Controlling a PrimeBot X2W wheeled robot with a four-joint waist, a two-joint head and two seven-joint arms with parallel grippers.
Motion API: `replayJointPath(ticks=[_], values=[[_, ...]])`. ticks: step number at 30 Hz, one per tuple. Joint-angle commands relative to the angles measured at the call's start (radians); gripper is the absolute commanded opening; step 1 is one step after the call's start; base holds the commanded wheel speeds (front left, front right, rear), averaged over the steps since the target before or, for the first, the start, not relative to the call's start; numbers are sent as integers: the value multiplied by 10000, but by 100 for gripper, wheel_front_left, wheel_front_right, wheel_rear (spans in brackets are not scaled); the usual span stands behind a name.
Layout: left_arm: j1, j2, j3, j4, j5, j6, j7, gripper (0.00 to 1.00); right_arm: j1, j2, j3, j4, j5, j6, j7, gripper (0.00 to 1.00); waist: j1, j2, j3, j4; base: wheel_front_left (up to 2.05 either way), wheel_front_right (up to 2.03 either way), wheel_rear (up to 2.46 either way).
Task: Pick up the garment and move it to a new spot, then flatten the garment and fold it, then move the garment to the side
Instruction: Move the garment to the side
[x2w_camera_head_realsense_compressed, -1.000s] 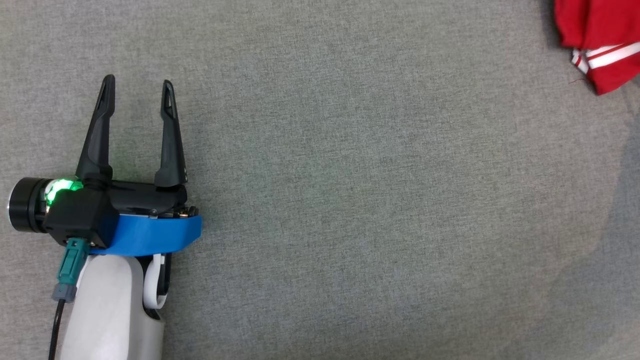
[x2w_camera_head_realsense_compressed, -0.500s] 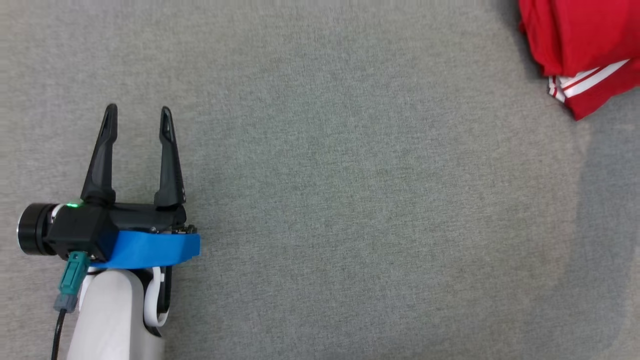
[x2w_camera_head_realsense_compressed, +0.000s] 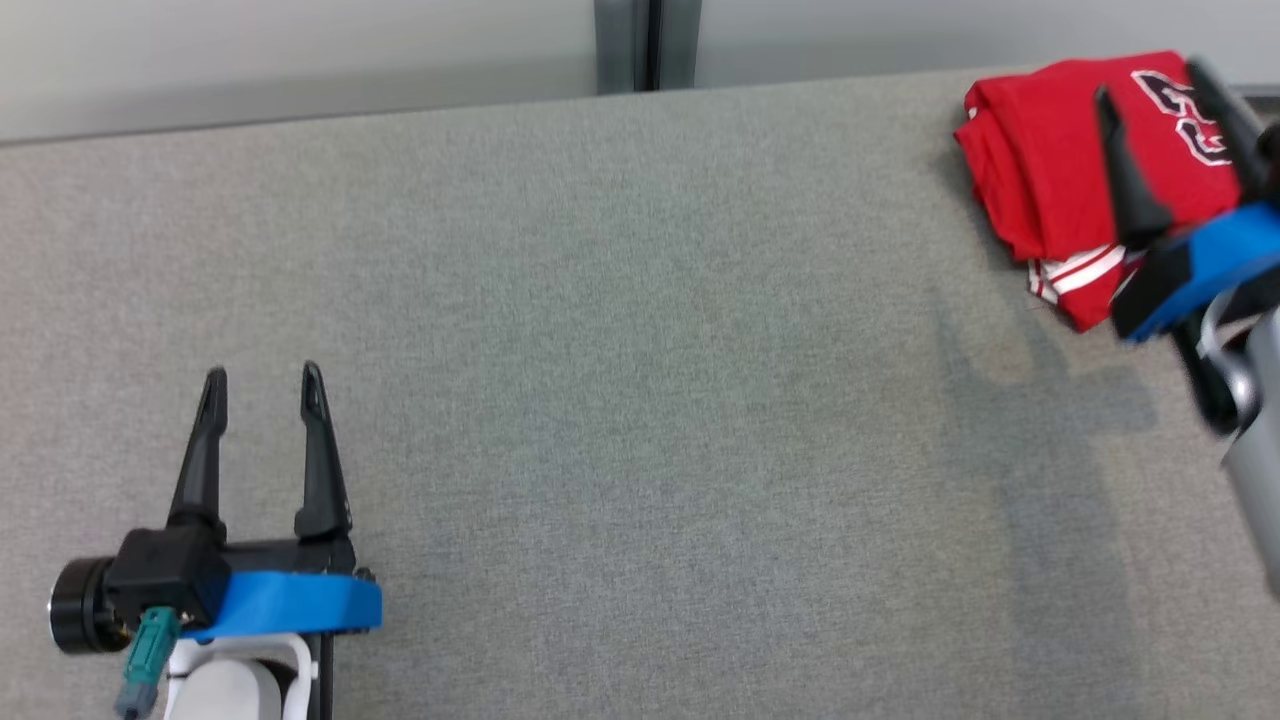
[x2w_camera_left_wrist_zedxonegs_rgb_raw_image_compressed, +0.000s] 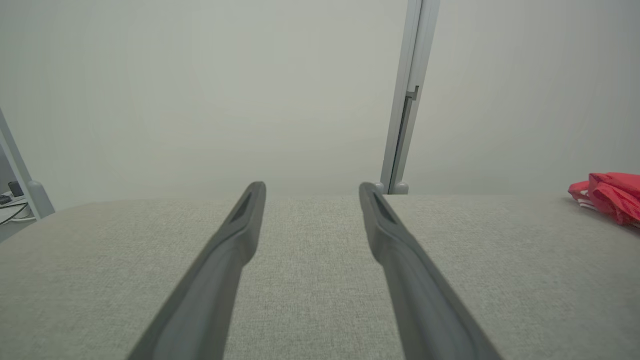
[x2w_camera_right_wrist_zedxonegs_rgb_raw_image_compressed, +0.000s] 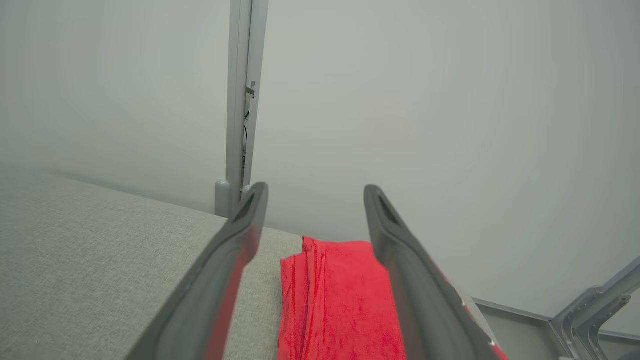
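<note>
**Now: folded red garment at the far right of the table, both grippers spread**

The garment (x2w_camera_head_realsense_compressed: 1040, 170) is a red shirt with white stripes at one edge and dark lettering on top. It lies folded into a compact bundle on the gray fabric table (x2w_camera_head_realsense_compressed: 640, 350), near the far edge and close to the right-hand end. In the right wrist view the red cloth shows several stacked layers along its left side.

The right gripper (x2w_camera_head_realsense_compressed: 1150, 82) is over the bundle with its two dark fingers spread wide and nothing clasped between them. In its own wrist view the cloth lies below and between the fingers. That gripper is blurred in the head view, and I cannot tell whether the fingertips touch the cloth. A blue band wraps its wrist.

The left gripper (x2w_camera_head_realsense_compressed: 262, 374) is well apart from the garment, at the near left of the table. Its fingers are likewise parted and empty, pointing toward the far edge. Its wrist also carries a blue band, with a teal plug beside it.

Beyond the table's far edge stands a pale wall (x2w_camera_head_realsense_compressed: 300, 50) with a gray upright post (x2w_camera_head_realsense_compressed: 648, 40) against it.
</note>
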Motion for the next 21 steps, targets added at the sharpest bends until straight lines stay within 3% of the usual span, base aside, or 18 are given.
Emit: replayJointPath(ticks=[1, 7, 21], values=[[183, -12, 43, 62, -48, 43, -22, 100, 522, 138, -60, -259, 29, -1, -27, 100, 2, 2, -350, -167, 0, 0, 0], [873, -23, 250, 283, -60, 33, -21, 100, 2349, 691, -233, -1459, 194, 0, -28, 100, 2, 2, -1029, -147, 0, 0, 0], [1449, -122, 133, 926, -123, -77, -22, 100, 6158, 1795, -1781, -3612, -51, 0, -32, 100, 2, 2, -2042, 255, 0, 0, 0]])
